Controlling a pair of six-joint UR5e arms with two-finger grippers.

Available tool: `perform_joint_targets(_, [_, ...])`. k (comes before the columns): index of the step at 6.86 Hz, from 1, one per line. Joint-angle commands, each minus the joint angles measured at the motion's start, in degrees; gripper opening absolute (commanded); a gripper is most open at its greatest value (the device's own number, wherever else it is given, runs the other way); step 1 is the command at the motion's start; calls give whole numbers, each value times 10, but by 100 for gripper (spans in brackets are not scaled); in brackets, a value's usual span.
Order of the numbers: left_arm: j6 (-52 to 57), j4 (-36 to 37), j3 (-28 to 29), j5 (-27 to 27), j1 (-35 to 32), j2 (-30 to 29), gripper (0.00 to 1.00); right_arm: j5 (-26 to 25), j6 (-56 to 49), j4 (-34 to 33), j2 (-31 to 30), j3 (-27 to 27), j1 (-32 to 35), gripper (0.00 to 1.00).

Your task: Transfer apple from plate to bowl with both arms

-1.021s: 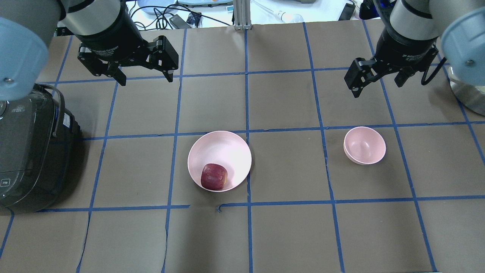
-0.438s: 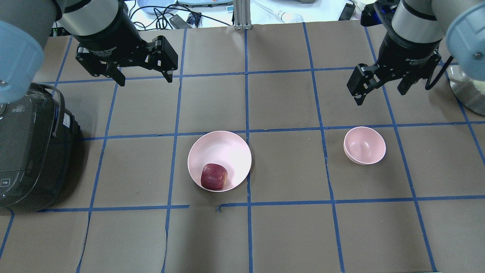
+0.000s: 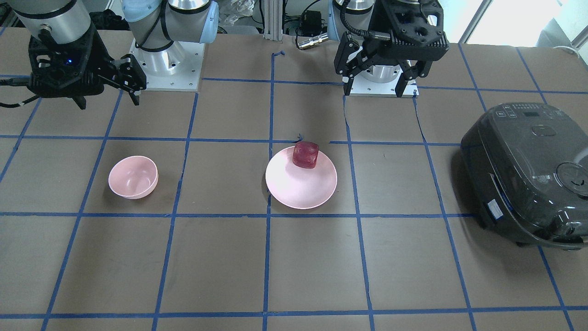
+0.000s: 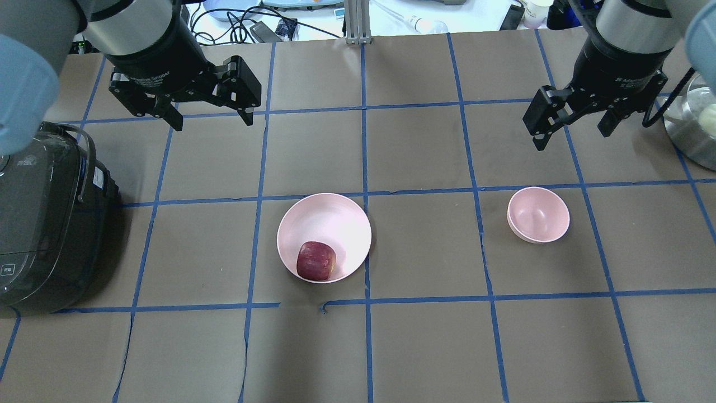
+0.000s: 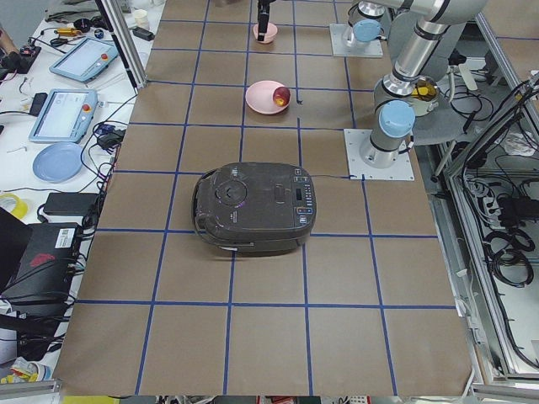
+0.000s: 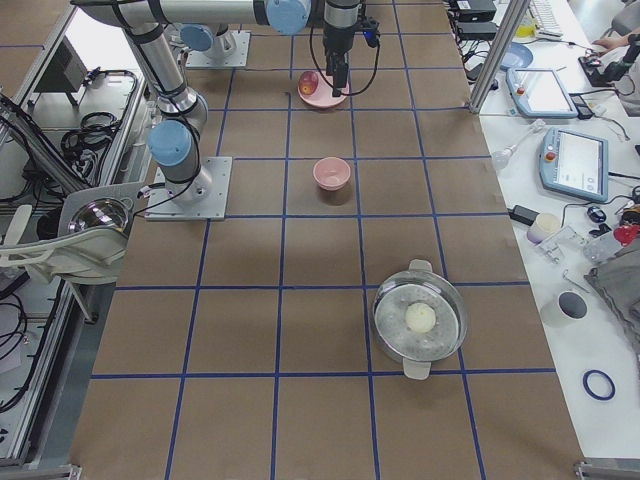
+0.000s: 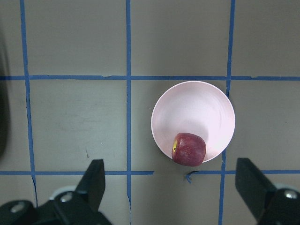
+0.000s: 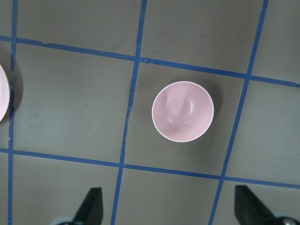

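The dark red apple (image 4: 316, 260) lies on the near edge of the wide pink plate (image 4: 330, 221) at the table's middle; it also shows in the front view (image 3: 306, 154) and the left wrist view (image 7: 189, 149). The small deep pink bowl (image 4: 538, 215) stands empty to the plate's right, and shows in the right wrist view (image 8: 183, 111). My left gripper (image 4: 212, 122) is open and empty, high above the table, behind and left of the plate. My right gripper (image 4: 573, 140) is open and empty, high behind the bowl.
A dark rice cooker (image 4: 45, 224) sits at the table's left edge. A steel pot (image 6: 420, 320) holding a white ball stands at the right end. The arm bases (image 3: 161, 69) are on the robot's side. Blue tape lines grid the brown table.
My right gripper has moved to the right and a little toward the bowl's row. My left gripper has hardly moved. Both stay open. Apple, plate and bowl have not moved.
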Motion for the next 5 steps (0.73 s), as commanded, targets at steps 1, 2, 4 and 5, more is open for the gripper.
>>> perform_joint_targets(1, [0,-16,2,0,-1,1,100,4,0,8,-1,-3,1,100])
perform_joint_targets(2, [0,-16,-2,-2,-2,-1,100,5,0,27,0,-2,0,100])
perform_joint_targets(4, [0,-16,-6,0,-22,-12,100,4,0,26,1,-1,0,100])
perform_joint_targets(5, [-5,-17,-9,5,-38,-16,100,3,-4,26,2,1,0,100])
